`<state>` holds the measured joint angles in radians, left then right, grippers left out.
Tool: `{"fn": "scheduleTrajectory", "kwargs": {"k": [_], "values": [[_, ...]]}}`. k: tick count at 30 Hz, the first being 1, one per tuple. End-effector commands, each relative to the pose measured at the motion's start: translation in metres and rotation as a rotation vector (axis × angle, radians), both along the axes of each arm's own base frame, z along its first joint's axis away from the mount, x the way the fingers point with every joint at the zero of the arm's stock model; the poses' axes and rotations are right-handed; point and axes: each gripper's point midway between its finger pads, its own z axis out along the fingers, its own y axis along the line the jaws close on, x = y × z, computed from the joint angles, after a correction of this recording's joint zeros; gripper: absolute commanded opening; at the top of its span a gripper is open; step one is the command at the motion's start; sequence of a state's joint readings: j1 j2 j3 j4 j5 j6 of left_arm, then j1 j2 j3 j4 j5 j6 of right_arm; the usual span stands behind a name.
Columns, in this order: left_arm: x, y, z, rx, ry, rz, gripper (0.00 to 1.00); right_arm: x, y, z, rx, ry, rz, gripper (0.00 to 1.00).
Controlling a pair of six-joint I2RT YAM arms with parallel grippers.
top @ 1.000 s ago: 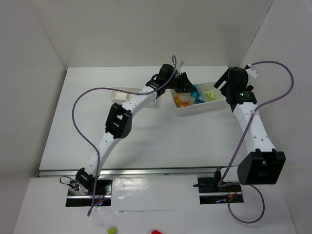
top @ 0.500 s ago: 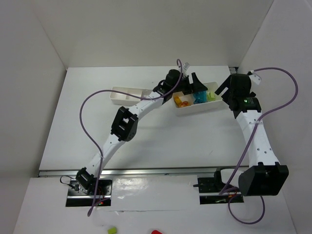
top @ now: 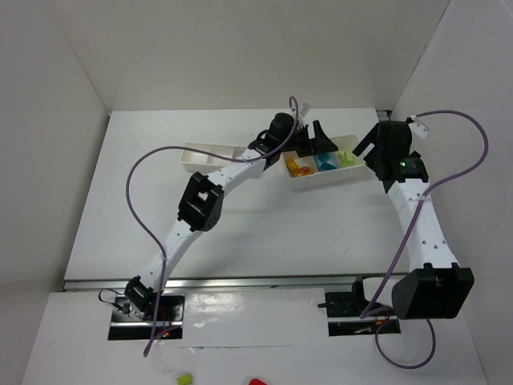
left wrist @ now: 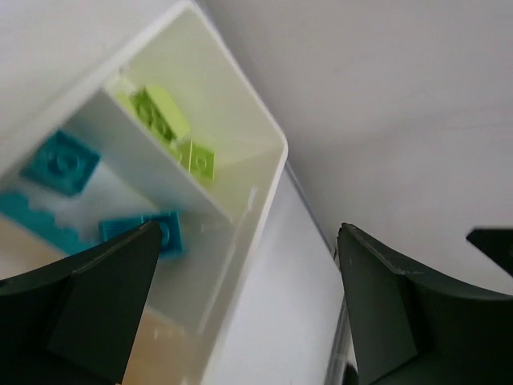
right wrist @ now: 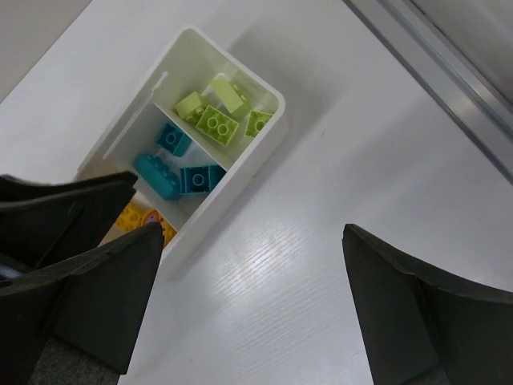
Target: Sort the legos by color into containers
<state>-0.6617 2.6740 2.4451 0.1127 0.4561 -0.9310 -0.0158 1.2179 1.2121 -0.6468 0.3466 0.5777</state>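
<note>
Jaws spread and empty, left and right alike. Filled tray (top: 321, 180) directly under left jaws, long axis left-right; right jaws near its green end.

White arms (top: 239, 166), black joints (top: 199, 200) (purple cables (top: 131, 178)).

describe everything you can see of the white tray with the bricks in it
The tray is long, white, thin-walled plastic, split by dividers into three compartments. It lies flat on the table, angled. One end compartment holds lime bricks, the middle cyan bricks, the other end yellow-orange bricks, partly hidden. The open left gripper hovers above it, apparently not touching.
</note>
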Motion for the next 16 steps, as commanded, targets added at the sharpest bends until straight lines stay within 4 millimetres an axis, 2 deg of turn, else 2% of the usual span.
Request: {"fn": "scheduleTrajectory", "kwargs": {"k": [1, 2, 3, 4, 5, 6, 7, 8, 9, 10, 11, 12, 14, 15, 16], "values": [[-0.017, 0.036, 0.096, -0.025, -0.128, -0.054, 1.0, 0.002, -0.013, 0.008, -0.032, 0.024, -0.046, 1.0], [-0.02, 0.046, 0.1, 0.02, -0.167, -0.067, 1.0, 0.004, -0.018, 0.001, -0.051, 0.058, -0.07, 1.0], [-0.03, 0.063, 0.119, 0.049, -0.189, -0.064, 1.0, 0.001, -0.02, -0.004, -0.051, 0.09, -0.091, 1.0], [-0.037, 0.079, 0.11, 0.122, -0.145, -0.053, 1.0, -0.001, -0.023, -0.006, -0.064, 0.11, -0.104, 1.0], [-0.032, 0.101, 0.112, 0.186, -0.184, -0.013, 1.0, 0.001, -0.025, -0.004, -0.064, 0.105, -0.12, 1.0], [-0.047, 0.122, 0.124, 0.221, -0.193, 0.004, 1.0, -0.001, -0.027, -0.005, -0.073, 0.115, -0.129, 1.0], [-0.052, 0.138, 0.128, 0.252, -0.2, 0.024, 1.0, -0.004, -0.027, -0.014, -0.074, 0.138, -0.128, 1.0], [-0.055, 0.162, 0.128, 0.298, -0.185, 0.067, 1.0, -0.007, -0.03, -0.019, -0.084, 0.151, -0.139, 1.0], [-0.064, 0.18, 0.113, 0.358, -0.175, 0.075, 1.0, -0.011, -0.031, -0.018, -0.091, 0.149, -0.147, 1.0], [-0.082, 0.201, 0.151, 0.352, -0.242, 0.114, 1.0, -0.014, -0.031, -0.023, -0.092, 0.154, -0.147, 1.0], [-0.09, 0.218, 0.158, 0.379, -0.262, 0.149, 1.0, -0.015, -0.033, -0.026, -0.099, 0.163, -0.154, 1.0], [-0.094, 0.244, 0.137, 0.472, -0.242, 0.21, 1.0, -0.019, -0.033, -0.025, -0.099, 0.155, -0.155, 1.0], [-0.11, 0.273, 0.146, 0.513, -0.276, 0.286, 1.0, -0.026, -0.033, -0.03, -0.099, 0.164, -0.154, 1.0], [-0.123, 0.303, 0.172, 0.518, -0.329, 0.38, 1.0, -0.028, -0.033, -0.028, -0.105, 0.152, -0.15, 1.0], [-0.131, 0.318, 0.156, 0.559, -0.312, 0.404, 1.0, -0.03, -0.033, -0.033, -0.111, 0.168, -0.143, 1.0]]}}
